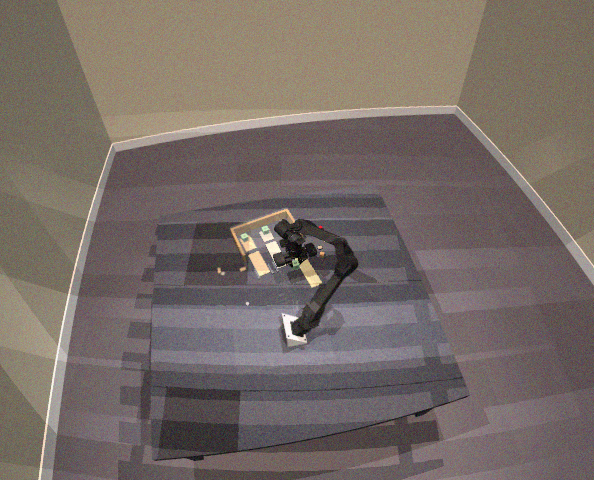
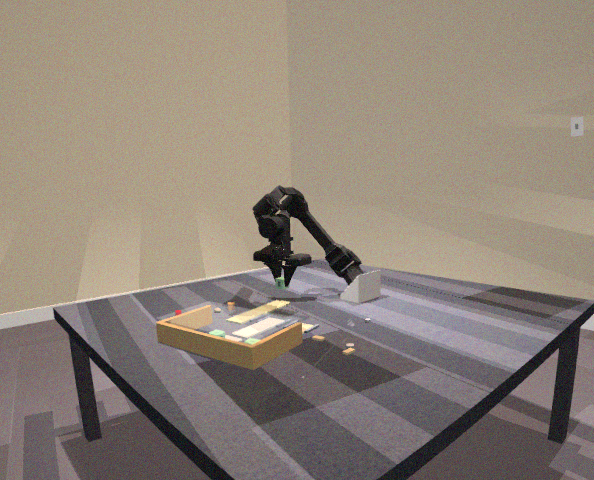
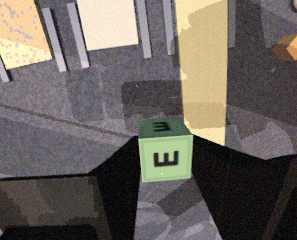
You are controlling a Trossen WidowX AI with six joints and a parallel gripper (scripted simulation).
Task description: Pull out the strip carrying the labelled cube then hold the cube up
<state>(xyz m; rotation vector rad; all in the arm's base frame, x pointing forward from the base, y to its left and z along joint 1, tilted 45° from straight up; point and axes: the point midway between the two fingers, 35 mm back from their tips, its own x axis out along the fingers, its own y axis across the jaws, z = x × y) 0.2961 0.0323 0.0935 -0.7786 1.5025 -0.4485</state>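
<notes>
While the gripper [image 3: 164, 200] was clamped on the labelled cube [image 3: 165, 158], the green block sat between the two dark fingers with its printed letter facing the wrist camera. From the exterior view the cube [image 2: 279, 282] hung clear of the table [image 2: 442, 361], just above the surface and beyond the open end of the wooden tray [image 2: 225, 346]. The yellow strip [image 3: 200, 70] lay pulled out below, its near end just beside the cube in the wrist view and no longer under it; two other strips [image 3: 110, 22] lay within the tray's rails. Judging by this, the pull was done and the lift was the step in hand. The next move seemed to call for a straight rise with a firm grip, since the cube was only a little way off the table.
</notes>
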